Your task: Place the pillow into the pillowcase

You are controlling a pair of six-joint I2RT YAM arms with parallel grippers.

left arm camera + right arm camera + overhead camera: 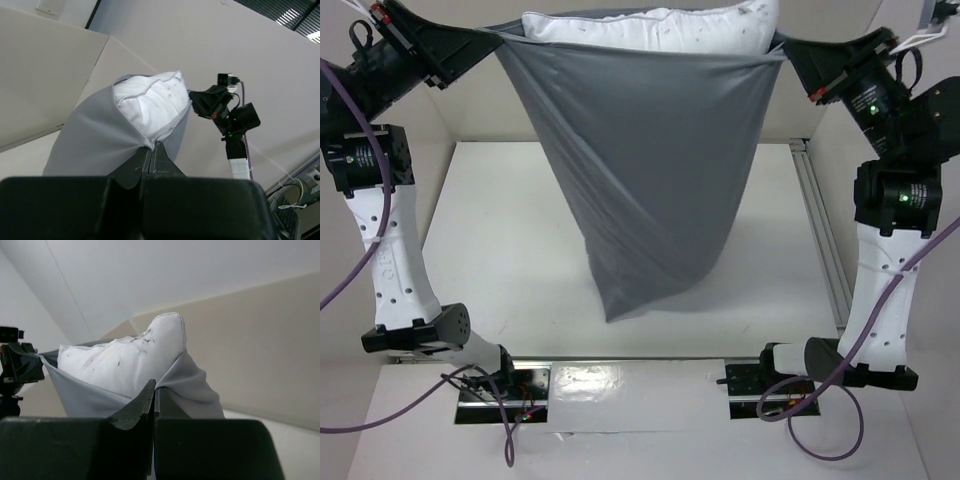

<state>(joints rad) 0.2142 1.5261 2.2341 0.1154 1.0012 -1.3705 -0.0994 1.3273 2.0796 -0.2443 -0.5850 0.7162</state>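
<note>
The grey pillowcase (650, 170) hangs high above the table, open end up, stretched between both grippers, its lower end near the table. The white pillow (650, 28) sits in it, its top sticking out of the opening. My left gripper (498, 40) is shut on the pillowcase's left top corner. My right gripper (784, 48) is shut on the right top corner. In the left wrist view my gripper (152, 146) pinches grey cloth (95, 140) below the pillow (150, 102). In the right wrist view my gripper (156, 386) pinches cloth (192, 385) beside the pillow (125, 360).
A white table top (500, 250) lies below the hanging pillowcase. A metal rail (820, 230) runs along the table's right side. Beige walls stand at the left, back and right. Both arm bases sit at the near edge.
</note>
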